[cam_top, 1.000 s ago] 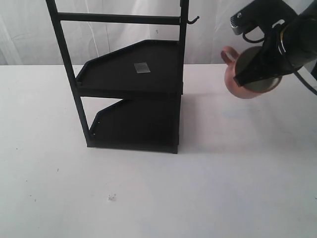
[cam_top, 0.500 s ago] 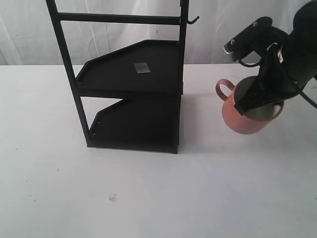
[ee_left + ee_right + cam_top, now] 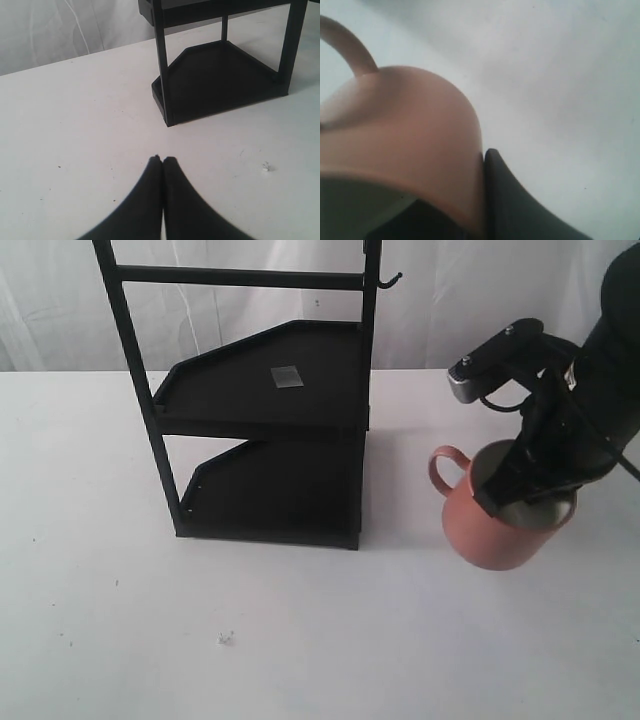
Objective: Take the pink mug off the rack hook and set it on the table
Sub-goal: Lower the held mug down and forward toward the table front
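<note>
The pink mug hangs slightly tilted just over the white table, to the right of the black rack; its handle points toward the rack. My right gripper is shut on the mug's rim, one finger inside and one outside. The wrist view fills with the mug wall and the outer finger. The rack hook sticks out bare at the top of the right post. My left gripper is shut and empty above the table, in front of the rack's lower shelf.
A small white crumb lies on the table in front of the rack, also seen as the crumb in the left wrist view. A white curtain closes off the back.
My right gripper has carried the mug down and slightly left, from beside the rack's upper shelf to just above the table. The left gripper has not moved.
</note>
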Tool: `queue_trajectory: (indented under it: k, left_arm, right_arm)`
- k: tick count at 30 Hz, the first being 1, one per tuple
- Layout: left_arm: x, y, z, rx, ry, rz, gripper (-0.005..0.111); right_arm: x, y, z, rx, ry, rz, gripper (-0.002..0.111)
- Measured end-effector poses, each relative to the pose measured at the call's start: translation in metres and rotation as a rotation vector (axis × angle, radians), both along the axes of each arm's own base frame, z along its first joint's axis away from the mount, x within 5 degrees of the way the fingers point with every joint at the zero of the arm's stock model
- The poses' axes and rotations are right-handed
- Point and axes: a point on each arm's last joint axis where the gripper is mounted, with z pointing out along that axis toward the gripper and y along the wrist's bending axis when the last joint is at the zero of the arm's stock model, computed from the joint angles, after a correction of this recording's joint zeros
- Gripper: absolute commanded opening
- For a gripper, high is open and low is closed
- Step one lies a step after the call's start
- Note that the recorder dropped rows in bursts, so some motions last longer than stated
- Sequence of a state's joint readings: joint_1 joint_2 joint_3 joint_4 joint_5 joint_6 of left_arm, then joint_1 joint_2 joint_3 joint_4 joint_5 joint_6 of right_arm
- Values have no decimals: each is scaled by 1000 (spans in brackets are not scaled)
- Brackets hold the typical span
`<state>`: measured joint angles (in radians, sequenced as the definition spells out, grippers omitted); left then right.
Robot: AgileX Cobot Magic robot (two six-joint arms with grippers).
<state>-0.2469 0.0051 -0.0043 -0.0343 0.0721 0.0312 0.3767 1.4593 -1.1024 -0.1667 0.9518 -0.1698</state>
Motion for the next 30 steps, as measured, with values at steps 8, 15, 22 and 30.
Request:
queue_trajectory:
  k: [8, 15, 22, 30]
  left_arm:
    - [0, 0, 0, 0, 0, 0, 0]
    - [0, 0, 0, 0, 0, 0, 0]
    - [0, 0, 0, 0, 0, 0, 0]
    - [0, 0, 0, 0, 0, 0, 0]
  right_arm:
    - [-22, -5, -5, 20, 27, 10, 0]
    - [-34, 18, -6, 32, 37, 109, 0]
    - [-41, 56, -15, 32, 53, 231, 0]
    - [-37, 91, -10, 2, 102, 308, 0]
